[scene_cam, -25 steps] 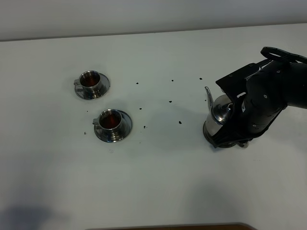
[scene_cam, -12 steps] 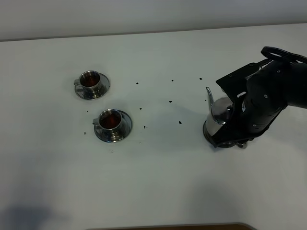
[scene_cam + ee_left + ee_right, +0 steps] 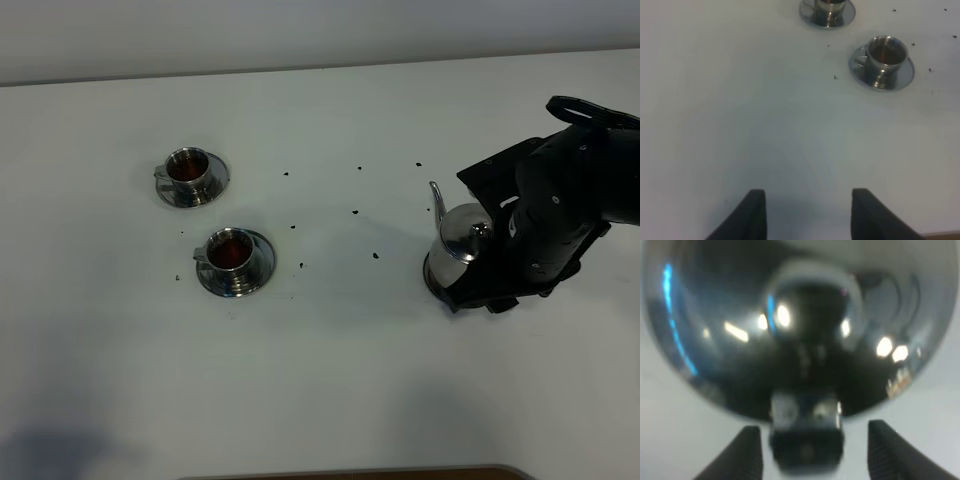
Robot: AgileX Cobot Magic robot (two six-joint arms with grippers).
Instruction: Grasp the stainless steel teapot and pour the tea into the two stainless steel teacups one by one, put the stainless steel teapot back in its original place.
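Note:
The stainless steel teapot [image 3: 462, 243] stands upright on the white table [image 3: 330, 370] at the right, spout pointing away from the arm. It fills the right wrist view [image 3: 800, 315]. My right gripper [image 3: 817, 445] is open, with a finger on each side of the teapot's handle [image 3: 806, 432] and a gap on both sides; in the exterior view the right arm [image 3: 560, 210] hides it. The two stainless steel teacups [image 3: 188, 168] [image 3: 232, 250] sit on saucers at the left, both holding reddish-brown tea. My left gripper [image 3: 807, 205] is open and empty, short of the cups [image 3: 885, 54].
Small dark specks [image 3: 374, 254] lie scattered on the table between the cups and the teapot. The table's front edge [image 3: 350, 472] shows at the bottom of the exterior view. The far cup's saucer [image 3: 827, 15] sits at the edge of the left wrist view.
The teapot is still standing upright on the table. The right arm has shifted slightly to the right. The cups and left gripper have not moved.

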